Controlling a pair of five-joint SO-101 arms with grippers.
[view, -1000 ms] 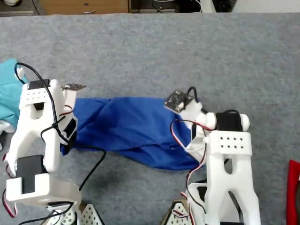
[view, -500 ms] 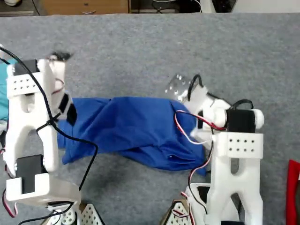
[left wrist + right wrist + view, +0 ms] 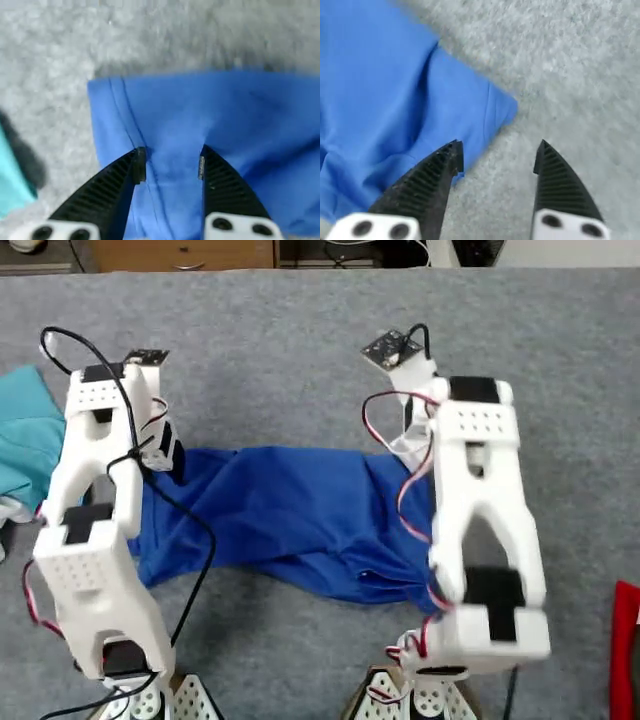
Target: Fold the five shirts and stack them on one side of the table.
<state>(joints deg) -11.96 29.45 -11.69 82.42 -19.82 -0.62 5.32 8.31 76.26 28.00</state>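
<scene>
Rumpled blue shirt (image 3: 290,520), left tool (image 3: 170,162) spread over its edge, right tool (image 3: 498,146) spread at its corner

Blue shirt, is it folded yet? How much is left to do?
Not yet, nothing looks finished. The blue shirt lies rumpled mid-table. The left gripper and right gripper hang open over its two ends, gripping nothing. A teal shirt sits at one edge, red cloth at the other; folding and stacking remain.
</scene>
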